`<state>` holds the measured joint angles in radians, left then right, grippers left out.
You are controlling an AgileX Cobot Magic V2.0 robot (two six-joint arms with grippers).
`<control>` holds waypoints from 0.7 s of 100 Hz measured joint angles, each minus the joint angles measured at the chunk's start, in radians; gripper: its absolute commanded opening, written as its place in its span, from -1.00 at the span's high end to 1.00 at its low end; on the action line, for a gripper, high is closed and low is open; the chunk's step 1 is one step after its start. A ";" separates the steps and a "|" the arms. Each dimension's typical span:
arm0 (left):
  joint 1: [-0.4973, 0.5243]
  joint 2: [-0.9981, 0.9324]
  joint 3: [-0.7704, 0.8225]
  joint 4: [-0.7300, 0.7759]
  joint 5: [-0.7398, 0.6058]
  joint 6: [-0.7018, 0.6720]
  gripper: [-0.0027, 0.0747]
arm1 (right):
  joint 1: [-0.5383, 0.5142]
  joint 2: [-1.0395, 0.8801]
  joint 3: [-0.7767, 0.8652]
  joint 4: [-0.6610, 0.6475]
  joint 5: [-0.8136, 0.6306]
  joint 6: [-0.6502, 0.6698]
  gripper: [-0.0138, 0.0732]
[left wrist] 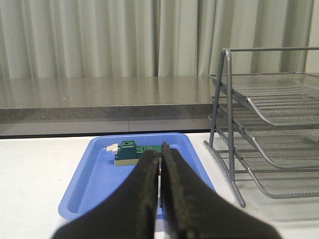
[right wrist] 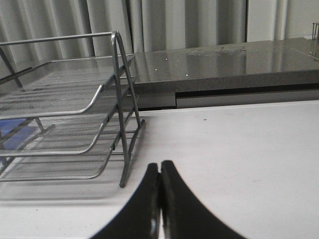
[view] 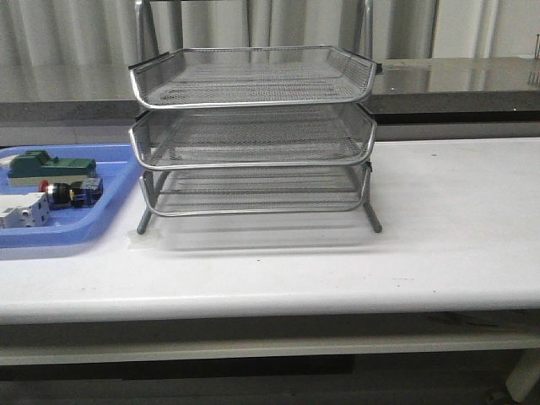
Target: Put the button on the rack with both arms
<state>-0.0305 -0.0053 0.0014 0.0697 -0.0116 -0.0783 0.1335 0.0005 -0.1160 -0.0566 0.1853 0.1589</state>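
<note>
The button, with red head, black body and blue rear block, lies in the blue tray at the front view's left. The three-tier silver wire rack stands at the table's middle. It also shows in the left wrist view and the right wrist view. Neither arm shows in the front view. My left gripper is shut and empty, pointing at the tray; its fingers hide the button except for a red sliver. My right gripper is shut and empty over bare table, right of the rack.
A green block component and a white boxy breaker lie in the blue tray beside the button; the green block also shows in the left wrist view. A grey counter and curtains run behind the white table.
</note>
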 measured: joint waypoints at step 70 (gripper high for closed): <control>0.000 0.000 0.000 0.000 0.000 0.000 0.92 | 0.000 0.695 -0.645 0.088 0.588 0.000 0.84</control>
<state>-0.0305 -0.0053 0.0014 0.0697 -0.0116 -0.0783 0.1335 0.6952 -0.7613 0.0312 0.7735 0.1589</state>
